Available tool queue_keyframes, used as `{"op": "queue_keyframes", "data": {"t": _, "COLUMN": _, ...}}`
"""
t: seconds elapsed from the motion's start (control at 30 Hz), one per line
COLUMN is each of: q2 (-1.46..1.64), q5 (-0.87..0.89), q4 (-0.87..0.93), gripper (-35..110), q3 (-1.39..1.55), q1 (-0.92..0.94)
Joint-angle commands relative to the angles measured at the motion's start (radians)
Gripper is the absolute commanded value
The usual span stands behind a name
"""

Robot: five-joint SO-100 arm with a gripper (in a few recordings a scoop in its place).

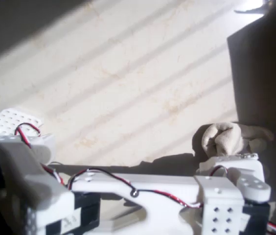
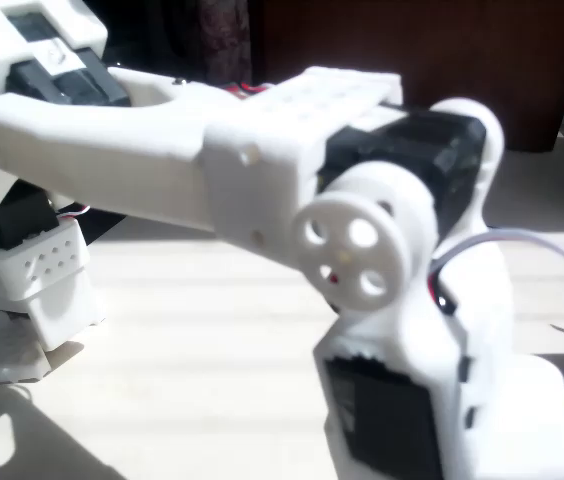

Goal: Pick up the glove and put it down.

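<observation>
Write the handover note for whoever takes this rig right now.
Gripper: at the lower right of the overhead view, hidden behind the wrist; open or shut cannot be told.
Glove: bunched up on the table, right beside the arm's wrist end, partly in shadow. Whether it is lifted is unclear.
Done: arm reached over to the glove.
Left: confirm the grasp, lift, put it down.

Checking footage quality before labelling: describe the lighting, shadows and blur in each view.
Overhead view: slanting bands of sunlight and shadow stripe the table; the glove sits at the edge of a dark shadow, lit but soft. Fixed view: the arm is close to the lens, blurred and glaring white in sun, against a dark background.
</observation>
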Motion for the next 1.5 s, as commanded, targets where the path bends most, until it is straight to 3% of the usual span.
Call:
{"op": "queue_keyframes", "data": {"t": 0.0, "q2": -0.008, "q5": -0.006, "q4": -0.021, "gripper": 0, "q3": -0.015, "q1": 0.018}}
{"op": "queue_keyframes", "data": {"t": 0.23, "q2": 0.002, "q5": -0.008, "q4": -0.029, "gripper": 1, "q3": -0.015, "q1": 0.008}}
{"op": "queue_keyframes", "data": {"t": 0.57, "q2": 0.112, "q5": -0.008, "q4": -0.015, "gripper": 27, "q3": -0.003, "q1": 0.008}}
{"op": "queue_keyframes", "data": {"t": 0.83, "q2": 0.298, "q5": 0.002, "q4": -0.012, "gripper": 27, "q3": -0.003, "q1": -0.003}}
{"op": "queue_keyframes", "data": {"t": 1.17, "q2": 0.469, "q5": 0.008, "q4": 0.149, "gripper": 27, "q3": -0.009, "q1": -0.224}}
{"op": "queue_keyframes", "data": {"t": 1.47, "q2": 0.399, "q5": 0.121, "q4": 0.098, "gripper": 27, "q3": -0.003, "q1": -0.428}}
